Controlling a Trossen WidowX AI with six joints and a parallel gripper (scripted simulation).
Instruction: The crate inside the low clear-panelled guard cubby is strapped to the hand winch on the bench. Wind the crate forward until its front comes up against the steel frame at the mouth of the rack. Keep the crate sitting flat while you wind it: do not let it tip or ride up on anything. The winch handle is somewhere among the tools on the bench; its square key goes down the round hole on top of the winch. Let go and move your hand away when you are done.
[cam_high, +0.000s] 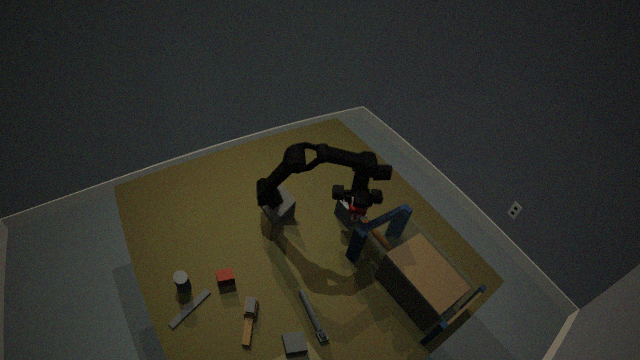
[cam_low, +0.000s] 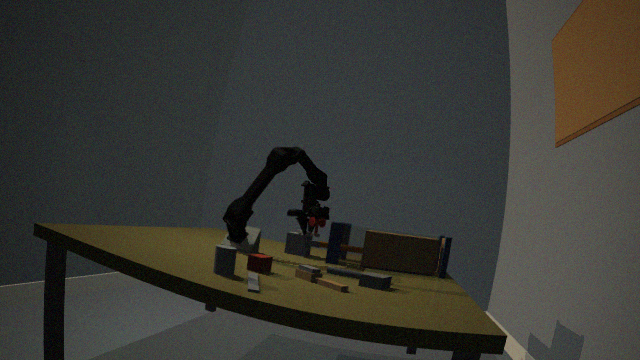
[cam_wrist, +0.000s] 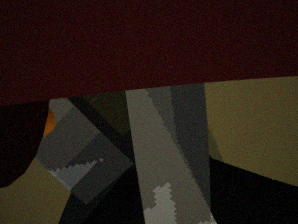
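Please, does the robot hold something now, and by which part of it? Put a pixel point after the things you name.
Yes, the gripper (cam_high: 353, 212) (cam_low: 310, 231) (cam_wrist: 169, 175) holds a red part (cam_wrist: 150, 140), probably the winch handle. Which part of it is gripped, I cannot tell.

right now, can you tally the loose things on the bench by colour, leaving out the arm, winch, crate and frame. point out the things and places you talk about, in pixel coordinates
Red: 1, a block (cam_high: 225, 275) (cam_low: 259, 263)
Grey: 4, a cylinder (cam_high: 181, 280) (cam_low: 225, 261), flat bar (cam_high: 189, 309) (cam_low: 254, 282), long-handled tool (cam_high: 311, 312) (cam_low: 345, 272) and block (cam_high: 295, 343) (cam_low: 375, 281)
Grey and tan: 1, a brush-like tool (cam_high: 248, 332) (cam_low: 332, 284)
Total: 6
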